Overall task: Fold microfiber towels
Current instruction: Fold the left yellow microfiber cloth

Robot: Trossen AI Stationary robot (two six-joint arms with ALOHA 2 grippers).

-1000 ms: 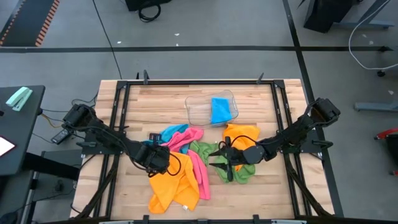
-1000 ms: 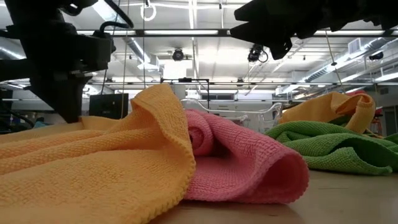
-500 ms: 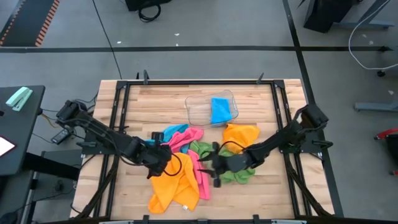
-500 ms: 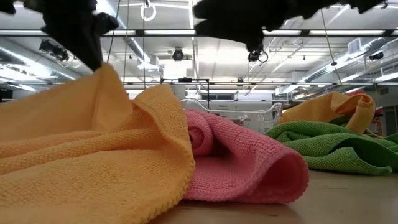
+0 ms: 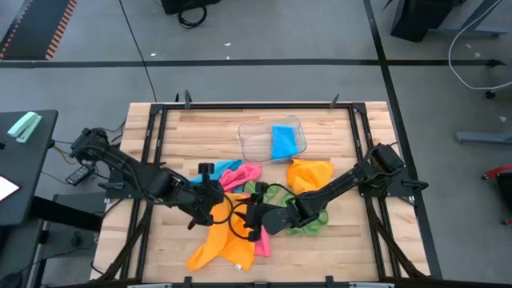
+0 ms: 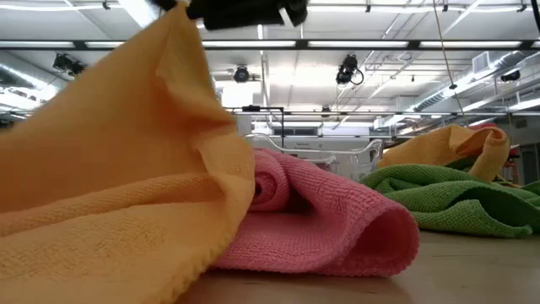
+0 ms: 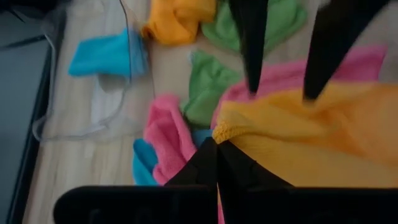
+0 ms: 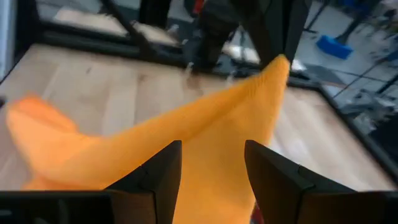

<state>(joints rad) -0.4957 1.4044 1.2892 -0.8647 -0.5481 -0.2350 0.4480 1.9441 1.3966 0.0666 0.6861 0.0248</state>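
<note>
floor (image 5: 264,36): grey concrete, dark seam lines, hazard-stripe strip (image 5: 56,32) far left
ceiling (image 6: 405,84): open beams, ducts, long strip lights (image 6: 337,44)
furniture: dark side desk (image 5: 24,160) left of wood table (image 5: 208,132)

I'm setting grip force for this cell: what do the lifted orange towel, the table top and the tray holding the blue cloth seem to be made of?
Orange towel: soft knitted microfibre, matte; looped weave and limp drape show.
Table top: pale wood planks, smooth; grain and seams show.
Tray: clear plastic, probably rigid; the wood shows through.
</note>
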